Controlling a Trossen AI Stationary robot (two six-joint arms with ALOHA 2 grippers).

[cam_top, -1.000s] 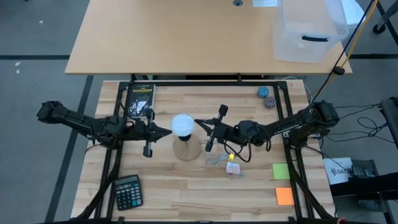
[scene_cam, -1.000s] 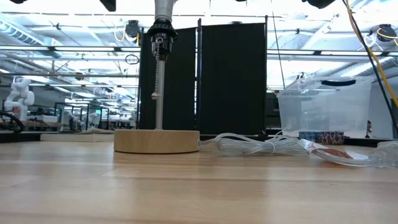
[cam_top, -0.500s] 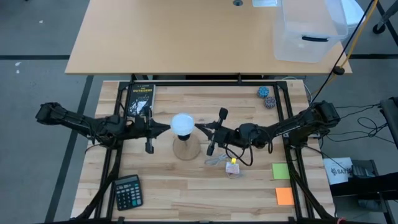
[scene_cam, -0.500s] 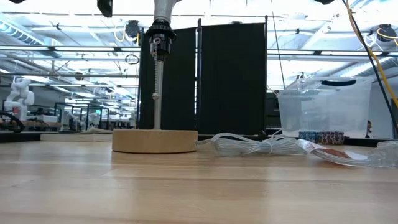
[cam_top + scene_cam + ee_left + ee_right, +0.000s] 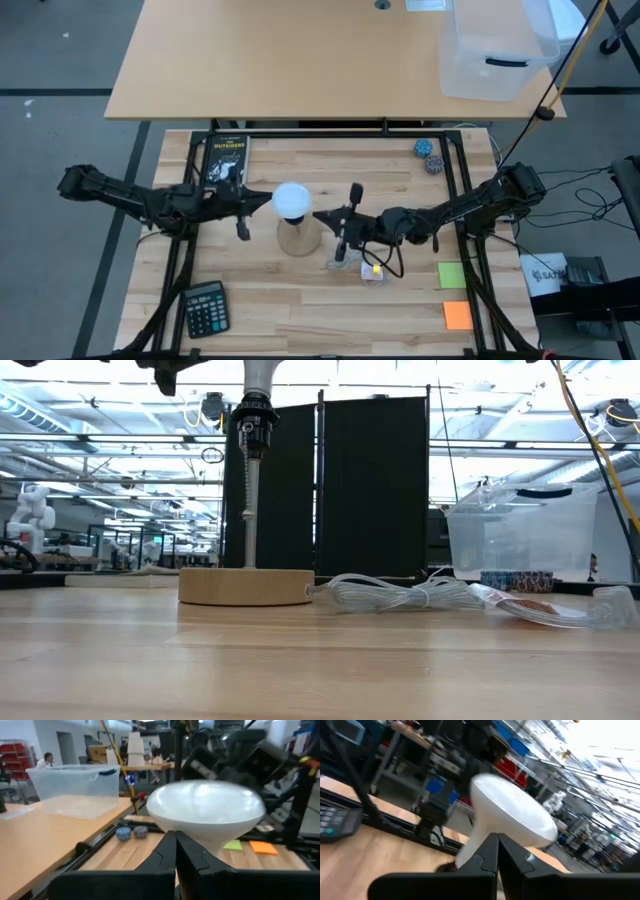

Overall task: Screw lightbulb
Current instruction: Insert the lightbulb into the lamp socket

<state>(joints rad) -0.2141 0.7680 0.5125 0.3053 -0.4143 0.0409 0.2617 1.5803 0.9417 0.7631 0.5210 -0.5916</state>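
Observation:
The white lightbulb (image 5: 293,201) sits upright in the black socket (image 5: 248,422) on top of the tan wooden stand (image 5: 246,586), near the table's middle. My left gripper (image 5: 270,204) is shut at the bulb's left side. My right gripper (image 5: 318,215) is shut at the bulb's right side, slightly nearer the table's near edge. The bulb fills both wrist views (image 5: 206,812) (image 5: 510,817) just beyond the shut fingertips. The stand's round base (image 5: 298,240) rests flat on the table. My left gripper sets its shut fingertips (image 5: 175,840) against the bulb's taper (image 5: 207,842) just under the dome, coming level from the table's left. My right gripper sets its shut fingertips (image 5: 496,842) against the bulb's neck (image 5: 477,840) below the dome, coming level from the table's right. The bulb stays upright in the socket.
A clear cord and a crumpled plastic wrapper (image 5: 368,265) lie right of the stand. A calculator (image 5: 205,308) lies near left and a black book (image 5: 225,160) far left. Green (image 5: 452,274) and orange (image 5: 457,315) notes lie near right. Two small balls (image 5: 428,155) lie far right.
My right gripper has gone toward the table's near edge along the bulb's right side. My left gripper has gone slightly toward the far edge along its left side. Both stay shut. The stand's base has slid a little along the table.

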